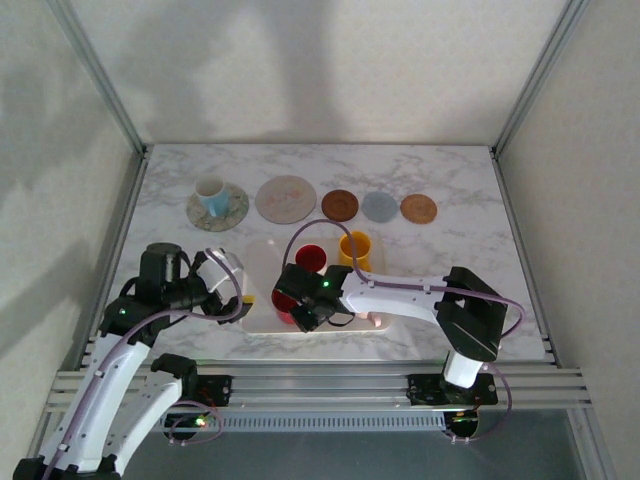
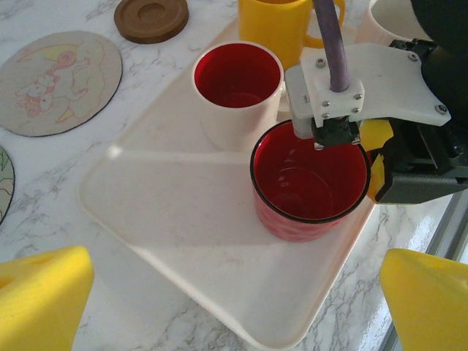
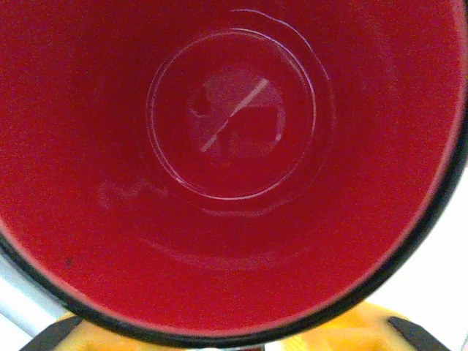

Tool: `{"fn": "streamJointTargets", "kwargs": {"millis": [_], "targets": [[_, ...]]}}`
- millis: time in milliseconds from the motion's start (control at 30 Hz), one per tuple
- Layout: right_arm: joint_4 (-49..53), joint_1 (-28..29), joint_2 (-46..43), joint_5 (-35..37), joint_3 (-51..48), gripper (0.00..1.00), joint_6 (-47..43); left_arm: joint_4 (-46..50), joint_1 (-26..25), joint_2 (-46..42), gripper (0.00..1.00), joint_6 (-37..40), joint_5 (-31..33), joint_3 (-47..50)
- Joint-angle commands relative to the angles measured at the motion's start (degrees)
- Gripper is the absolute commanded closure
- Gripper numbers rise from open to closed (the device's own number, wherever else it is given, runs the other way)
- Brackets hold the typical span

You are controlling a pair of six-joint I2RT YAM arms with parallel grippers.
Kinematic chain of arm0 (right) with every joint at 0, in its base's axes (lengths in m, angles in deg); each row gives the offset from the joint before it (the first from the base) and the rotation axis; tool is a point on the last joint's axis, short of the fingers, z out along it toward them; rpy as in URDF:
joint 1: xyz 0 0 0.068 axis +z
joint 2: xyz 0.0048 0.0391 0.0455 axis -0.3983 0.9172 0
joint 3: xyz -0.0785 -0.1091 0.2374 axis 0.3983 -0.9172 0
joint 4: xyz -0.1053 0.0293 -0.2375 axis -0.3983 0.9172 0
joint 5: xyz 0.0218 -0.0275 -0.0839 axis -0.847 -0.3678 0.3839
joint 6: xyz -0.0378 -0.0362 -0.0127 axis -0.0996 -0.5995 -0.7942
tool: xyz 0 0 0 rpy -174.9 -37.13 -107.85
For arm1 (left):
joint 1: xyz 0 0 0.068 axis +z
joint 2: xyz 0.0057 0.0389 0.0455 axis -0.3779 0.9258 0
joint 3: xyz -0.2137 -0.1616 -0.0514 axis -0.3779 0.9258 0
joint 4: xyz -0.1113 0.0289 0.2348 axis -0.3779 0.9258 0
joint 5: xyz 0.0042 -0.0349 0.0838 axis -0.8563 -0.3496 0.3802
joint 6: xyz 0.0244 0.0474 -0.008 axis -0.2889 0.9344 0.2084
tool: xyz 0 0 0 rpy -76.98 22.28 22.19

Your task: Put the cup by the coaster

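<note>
**Red cup at the right jaws, coasters ranged beyond**

Nearest the bases, the glossy red ceramic cup with a black rim [image 2: 311, 179] is seen upright on the near left part of the white plastic tray [image 2: 168, 212], directly beneath the right jaws. One yellow finger [image 2: 376, 168] is set against its outer wall, but whether the rim is pinched cannot be told. The left jaws are spread wide and empty just left of the tray. Farther off, the round brown wooden coaster [image 1: 340, 204] and its neighbours are laid in a row on the marble surface [image 1: 470, 250], so a lift and a carry away from the bases is judged necessary.
</note>
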Motion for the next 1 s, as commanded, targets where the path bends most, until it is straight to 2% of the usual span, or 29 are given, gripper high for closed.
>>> {"fn": "streamJointTargets", "kwargs": {"millis": [0,333,667,833,967], "targets": [[0.6,0.6,0.8,1.5,1.8,0.69,-0.4,-3.5,-0.3,-0.9,0.00,-1.8,0.4,1.0],[1.1,0.7,0.9,2.2,3.5,0.75,-0.9,-3.6,-0.4,-1.8,0.00,-2.2,1.4,1.2],[0.1,0.6,0.2,1.4,5.2,0.94,-2.3,-3.8,-0.3,-3.4,0.00,-3.1,3.2,1.0],[-0.3,0.6,-0.7,0.6,6.9,1.00,-2.7,-3.5,-0.3,-4.8,0.00,-4.0,4.8,0.4],[0.3,0.7,-1.1,0.0,8.9,1.00,-3.3,-3.5,-0.2,-5.4,0.00,-6.0,5.9,-0.6]]}}
